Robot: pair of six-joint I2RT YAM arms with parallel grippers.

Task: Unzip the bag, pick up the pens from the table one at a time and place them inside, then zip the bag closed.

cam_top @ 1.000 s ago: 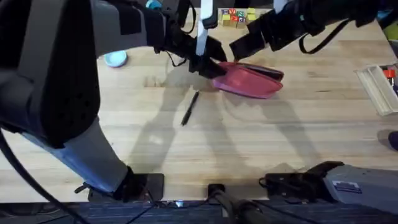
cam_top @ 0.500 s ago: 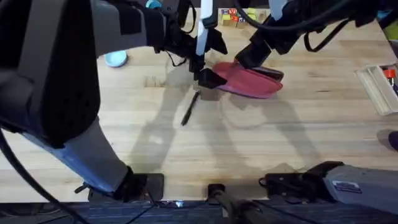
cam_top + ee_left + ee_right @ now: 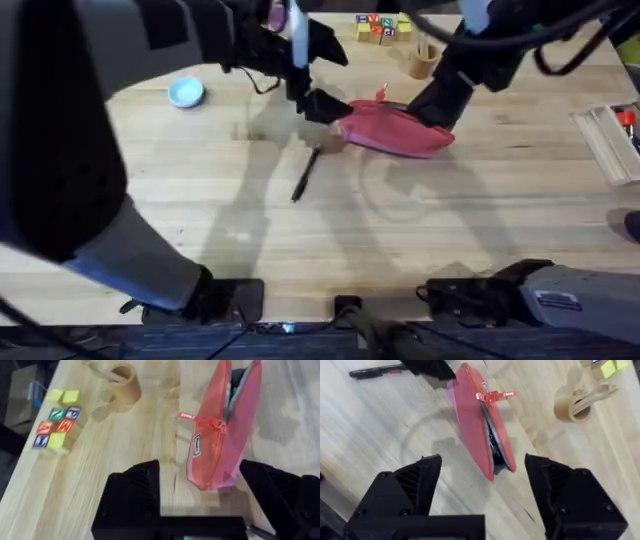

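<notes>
One bag [image 3: 394,130] lies on the surface [image 3: 420,230], its zipper parted along much of its length so the dark lining shows, the pink pull tab [image 3: 492,395] sticking out near one end. One pen [image 3: 305,174] lies on the wood just beside the bag's left end, apart from it and outside it. One small wooden cup [image 3: 421,60] with a pale stick stands behind the bag, one cluster of coloured blocks [image 3: 378,25] farther back, and one pale blue dish [image 3: 186,93] off to the left. The left gripper [image 3: 318,103] hangs just at the bag's left end, its jaws spread wide and holding nothing. The right gripper [image 3: 482,485] hangs over the bag's right end, its jaws likewise spread wide and empty, the bag between them in the right wrist view.
</notes>
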